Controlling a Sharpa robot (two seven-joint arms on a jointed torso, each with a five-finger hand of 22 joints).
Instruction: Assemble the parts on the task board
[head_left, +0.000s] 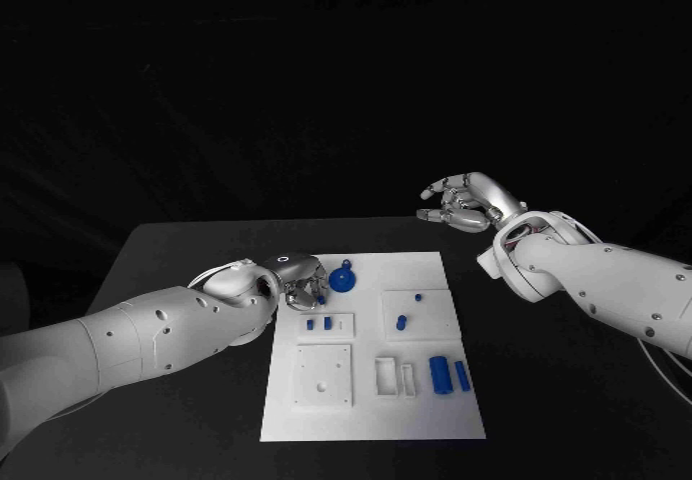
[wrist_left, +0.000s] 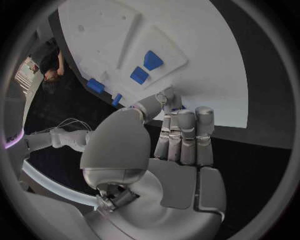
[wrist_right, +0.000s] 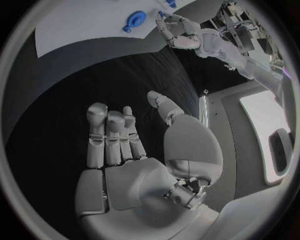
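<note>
1. Leftmost, the left silver many-fingered hand (head_left: 296, 280) hangs over the far-left corner of the white rectangular task board (head_left: 433, 420), just beside a round blue part with a small loop (head_left: 343, 279). Its wrist view shows the fingers (wrist_left: 185, 135) side by side and bent forward with a small blue part held between them and the thumb; whether they touch the board cannot be told.
2. From there the risk is a nudge: the round blue part lies loose, so a reach from the side would likely push it along the board rather than catch it.
3. Further right and nearer, two small blue blocks (head_left: 319, 323) sit in a raised white tile, then two blue pegs (head_left: 401, 322) on a second tile, and two blue cylinders (head_left: 449, 376) by the near-right edge. A sweeping forearm could roll the cylinders away, since they lie on their sides.
4. Rightmost, the right silver hand (head_left: 462, 204) is held above the black table (head_left: 173, 250), beyond the board's far-right corner, well apart from every part, fingers loosely spread and holding nothing.
5. Both arms heading to the same far edge could collide.
</note>
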